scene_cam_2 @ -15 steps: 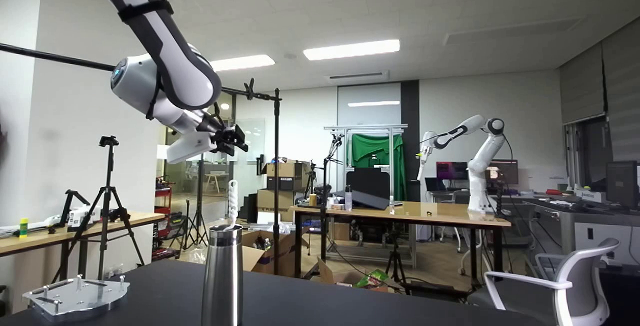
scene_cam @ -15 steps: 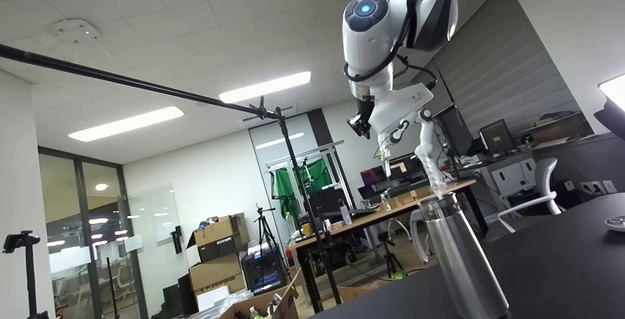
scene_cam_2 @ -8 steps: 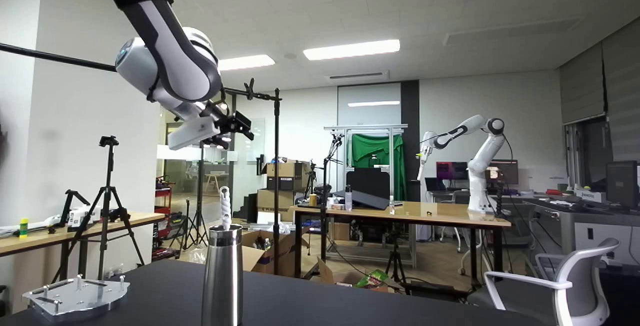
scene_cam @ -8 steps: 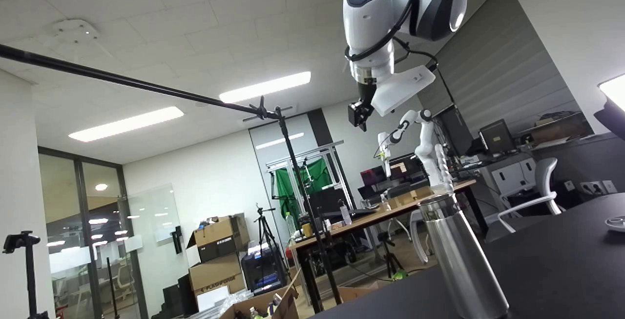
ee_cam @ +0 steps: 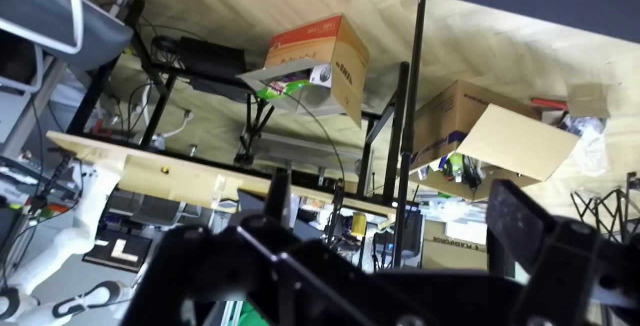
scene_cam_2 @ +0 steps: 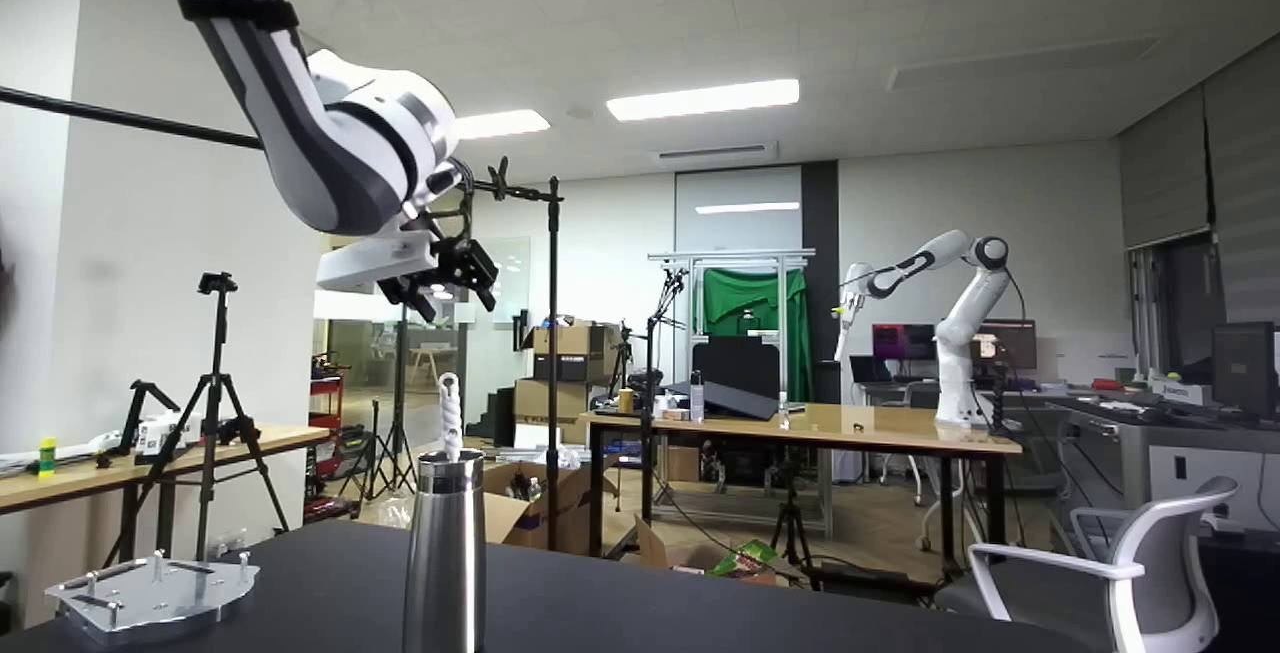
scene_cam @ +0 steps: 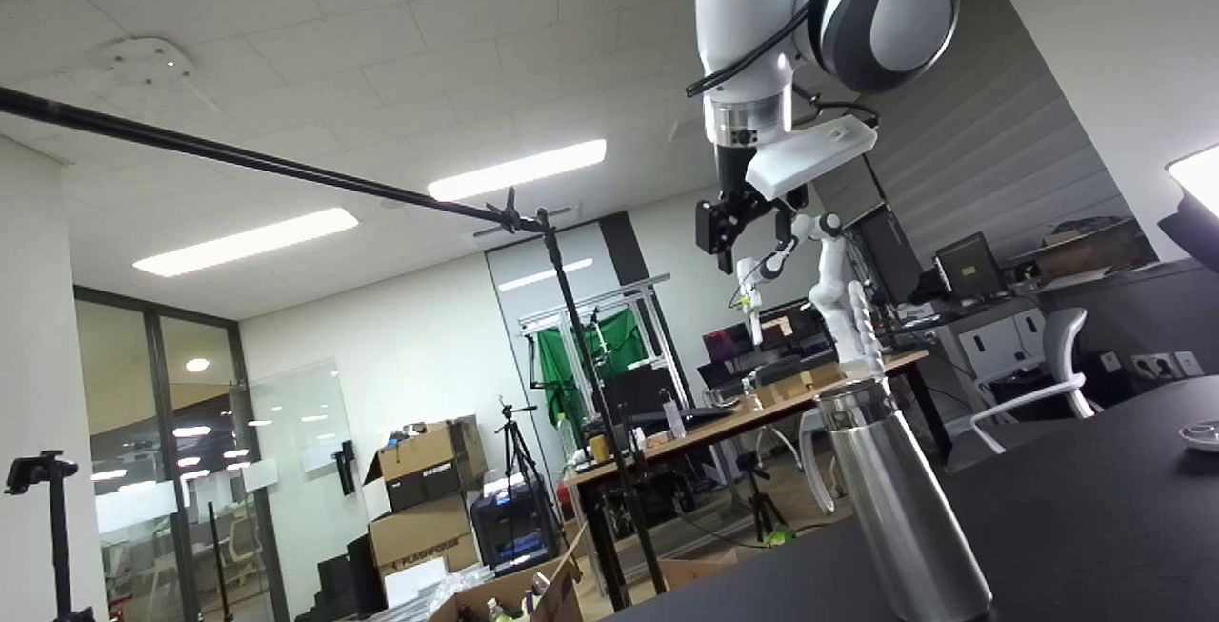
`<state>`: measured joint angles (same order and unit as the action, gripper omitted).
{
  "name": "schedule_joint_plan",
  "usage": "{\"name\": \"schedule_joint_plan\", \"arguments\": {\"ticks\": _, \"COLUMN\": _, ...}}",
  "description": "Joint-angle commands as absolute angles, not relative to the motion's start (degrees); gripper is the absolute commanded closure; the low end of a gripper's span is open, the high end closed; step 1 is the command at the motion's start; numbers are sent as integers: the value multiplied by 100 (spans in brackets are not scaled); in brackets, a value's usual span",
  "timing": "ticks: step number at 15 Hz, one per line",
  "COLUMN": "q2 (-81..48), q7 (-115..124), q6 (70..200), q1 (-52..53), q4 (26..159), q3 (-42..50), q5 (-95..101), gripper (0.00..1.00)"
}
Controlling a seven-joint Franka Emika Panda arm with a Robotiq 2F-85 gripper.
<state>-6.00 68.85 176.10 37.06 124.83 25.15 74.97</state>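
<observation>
"What's in hand just now?"

"Nothing gripped. The fingers [scene_cam: 709,227] stand wide apart, nothing between them, high over the counter [scene_cam_2: 620,598]."

"And the white twisted rod [scene_cam_2: 450,418]?"

"In the metal container [scene_cam_2: 445,553], its looped top poking out of the mouth with a slight lean. The container stands upright on the counter. In both exterior views the rod's top is below the fingers and well apart from them."

"So which step is this?"

"A free-handed one, I'd say: the arm [scene_cam_2: 350,173] hovers unloaded. Whether it's for reaching in or pulling clear, I can't tell."

"What does the next move call for?"

"Keeping height, in my judgement. A low sideways swing could catch the rod and tip that tall container. Closing in on the rod would want the fingers lined up over the loop, then a straight, slow descent."

"Anything in the way?"

"A black pole [scene_cam_2: 553,283] shows behind the fingers. The wrist view puts it beyond the counter's edge, near an open cardboard box [ee_cam: 442,116], so probably out of reach. A silver plate [scene_cam_2: 150,598] with short posts shares the counter, apart from the container."

"Farther off?"

"A chair [scene_cam_2: 1175,573], and a second robot arm [scene_cam_2: 970,313] on a wooden table [scene_cam_2: 830,428]."
</observation>
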Motion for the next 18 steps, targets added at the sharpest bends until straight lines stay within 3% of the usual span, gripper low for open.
{"name": "schedule_joint_plan", "arguments": {"ticks": 1, "q2": -308, "q7": 5467, "q6": 17171, "q1": 3252, "q4": 13028, "q3": 1815, "q5": 5869, "gripper": 0}}
{"name": "schedule_joint_plan", "arguments": {"ticks": 10, "q2": 169, "q7": 2927, "q6": 15589, "q1": 3203, "q4": 12577, "q3": 1288, "q5": 2867, "gripper": 0}}
{"name": "schedule_joint_plan", "arguments": {"ticks": 11, "q2": 207, "q7": 2643, "q6": 15494, "q1": 2389, "q4": 12538, "q3": 457, "q5": 2542, "gripper": 0}}
{"name": "schedule_joint_plan", "arguments": {"ticks": 18, "q2": 176, "q7": 764, "q6": 14987, "q1": 1523, "q4": 12276, "q3": -481, "q5": 101, "gripper": 0}}
